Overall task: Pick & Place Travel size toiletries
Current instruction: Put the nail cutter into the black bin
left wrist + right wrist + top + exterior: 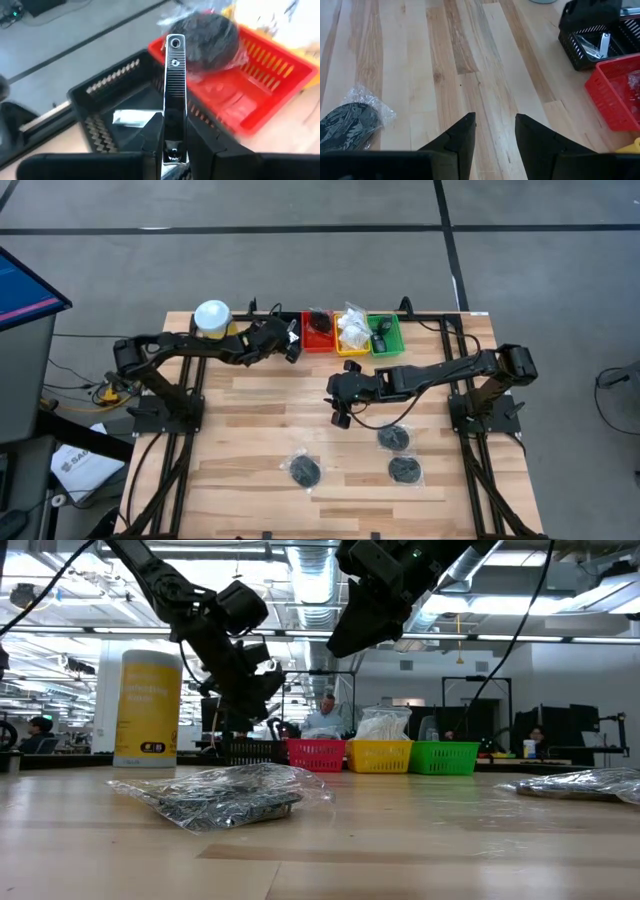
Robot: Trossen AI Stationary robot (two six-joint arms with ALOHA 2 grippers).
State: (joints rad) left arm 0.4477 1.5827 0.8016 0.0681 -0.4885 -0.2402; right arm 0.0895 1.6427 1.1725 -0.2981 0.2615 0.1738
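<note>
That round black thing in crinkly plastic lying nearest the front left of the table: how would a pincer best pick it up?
The wrapped black disc lies flat on the table, so probably come straight down from above and pinch across its rim, or the loose plastic at its edge. A sideways approach would likely just push it. The right pincer hangs open above bare wood nearby; the left pincer holds a silver nail clipper.

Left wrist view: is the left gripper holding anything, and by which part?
Yes. The left gripper is shut on a thin silver nail clipper, pinched at one end, the rest sticking out over the black tray. The right gripper is open and empty.
</note>
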